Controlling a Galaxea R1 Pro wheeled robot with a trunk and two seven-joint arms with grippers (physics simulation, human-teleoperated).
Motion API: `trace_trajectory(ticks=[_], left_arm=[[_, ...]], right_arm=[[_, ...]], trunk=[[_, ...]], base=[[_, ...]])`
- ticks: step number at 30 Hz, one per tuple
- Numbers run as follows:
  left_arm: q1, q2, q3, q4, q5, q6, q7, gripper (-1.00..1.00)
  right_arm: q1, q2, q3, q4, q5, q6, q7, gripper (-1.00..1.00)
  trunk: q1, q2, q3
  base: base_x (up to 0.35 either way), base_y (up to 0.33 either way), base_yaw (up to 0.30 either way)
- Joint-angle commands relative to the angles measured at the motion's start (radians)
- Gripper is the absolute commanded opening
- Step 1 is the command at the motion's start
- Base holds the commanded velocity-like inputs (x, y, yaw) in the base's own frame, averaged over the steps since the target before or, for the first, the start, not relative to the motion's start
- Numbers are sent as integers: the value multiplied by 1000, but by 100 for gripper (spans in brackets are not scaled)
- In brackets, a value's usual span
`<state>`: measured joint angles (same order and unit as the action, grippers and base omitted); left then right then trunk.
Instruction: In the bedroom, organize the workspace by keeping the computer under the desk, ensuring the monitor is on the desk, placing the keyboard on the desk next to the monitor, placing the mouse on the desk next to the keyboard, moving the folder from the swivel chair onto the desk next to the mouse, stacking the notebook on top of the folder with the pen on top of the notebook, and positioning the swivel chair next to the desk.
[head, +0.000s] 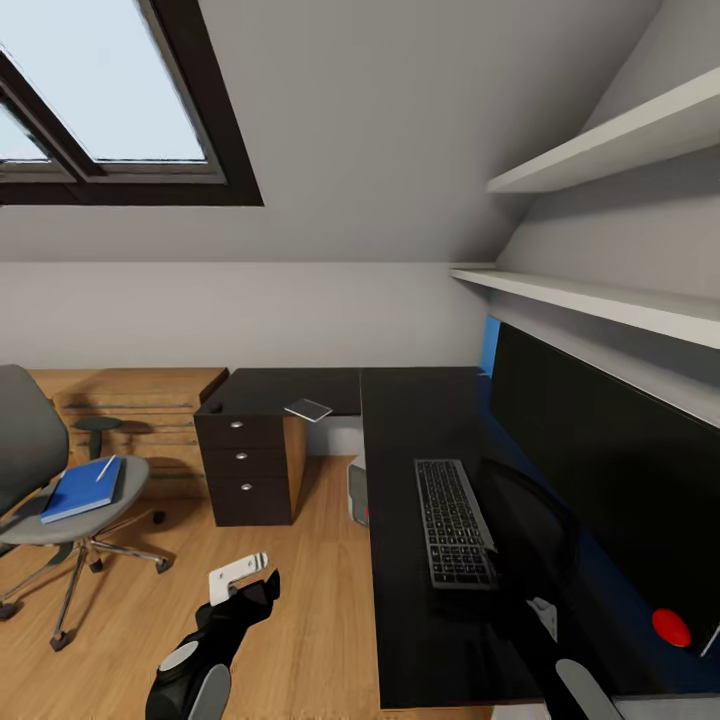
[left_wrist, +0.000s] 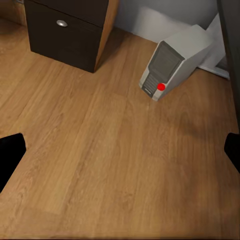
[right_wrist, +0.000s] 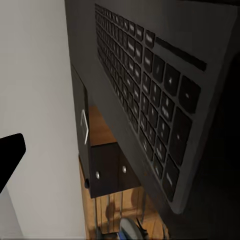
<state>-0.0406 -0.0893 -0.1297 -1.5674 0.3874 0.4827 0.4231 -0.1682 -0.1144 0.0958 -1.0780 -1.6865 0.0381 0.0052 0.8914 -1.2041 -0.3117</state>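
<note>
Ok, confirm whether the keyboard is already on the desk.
Yes, the keyboard lies flat on the desk top, in front of the monitor.

This is a home study corner in an attic room. A sloped ceiling carries a dark-framed skylight, and white wall shelves follow the slant. An L-shaped black worktop with a three-drawer unit bears a wide monitor and a keyboard. A tower computer stands on the wooden plank floor under it. A grey swivel chair stands near a light wooden dresser against the wall.
</note>
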Motion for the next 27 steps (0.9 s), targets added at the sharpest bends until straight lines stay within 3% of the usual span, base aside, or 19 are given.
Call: trace_trajectory(ticks=[1,11,14,18,21,23,27], left_arm=[[-1,0,4,-2,11,2,10,100],[-1,0,28,0,12,2,10,100],[-1,0,32,0,12,2,10,100],[-1,0,33,0,11,2,9,100],[-1,0,32,0,9,2,9,100],[-1,0,32,0,8,2,9,100],[-1,0,32,1,6,2,9,100]], right_arm=[[-1,-1,2,0,-9,0,0,100],[-1,3,9,-1,-3,-4,1,100],[-1,17,19,-5,18,-5,2,100],[-1,42,33,-9,99,-6,2,100],[-1,70,39,-12,237,-6,3,100],[-1,82,40,-12,284,-6,6,100],[-1,91,41,-21,318,-6,10,100]], trunk=[[-1,-1,-1],[-1,-1,-1],[-1,-1,-1],[-1,-1,-1],[-1,-1,-1],[-1,-1,-1],[-1,-1,-1]], base=[[-327,0,0],[-332,26,0],[-270,187,0],[-122,274,0],[-37,315,0],[-15,326,0],[-6,331,0]])
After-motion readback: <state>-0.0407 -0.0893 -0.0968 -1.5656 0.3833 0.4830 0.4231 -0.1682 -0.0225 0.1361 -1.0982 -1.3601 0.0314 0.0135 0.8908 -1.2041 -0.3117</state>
